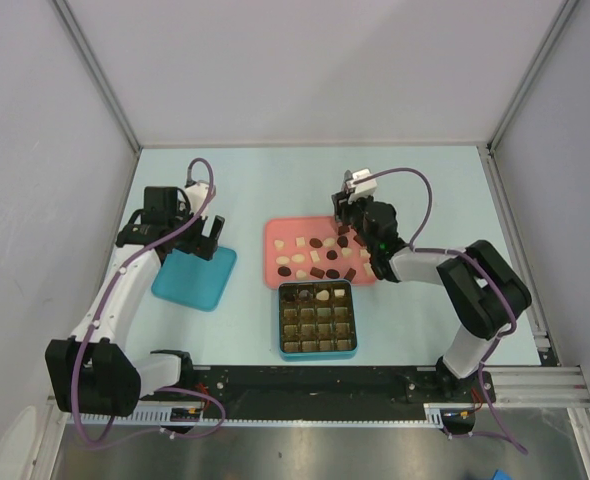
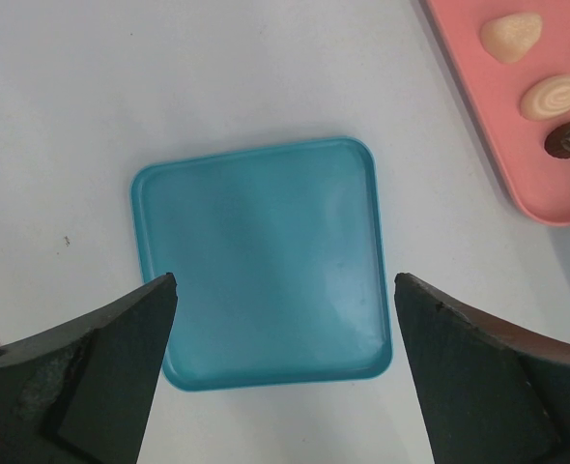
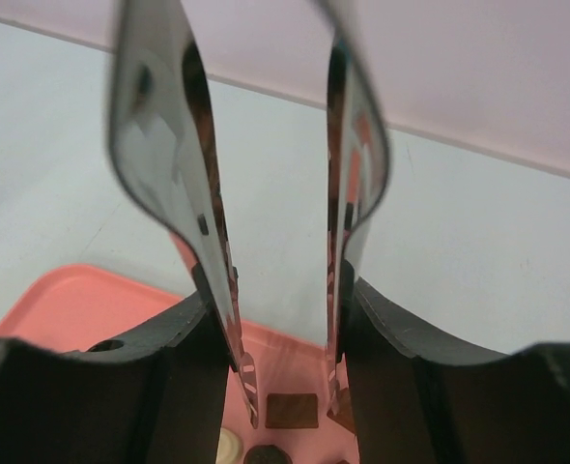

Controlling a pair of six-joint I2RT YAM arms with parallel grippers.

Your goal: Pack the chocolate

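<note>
Several small brown and cream chocolates lie on the pink tray. The teal box with grid compartments sits just in front of it, and a few chocolates are in its back row. My right gripper is over the tray's back right part, shut on metal tongs. The tong tips stand apart over a square brown chocolate. My left gripper is open and empty above the teal lid. Cream and dark chocolates show in the left wrist view.
The teal lid lies flat on the table left of the pink tray. Grey walls close in the table at the left, back and right. The arm bases and a black rail run along the near edge.
</note>
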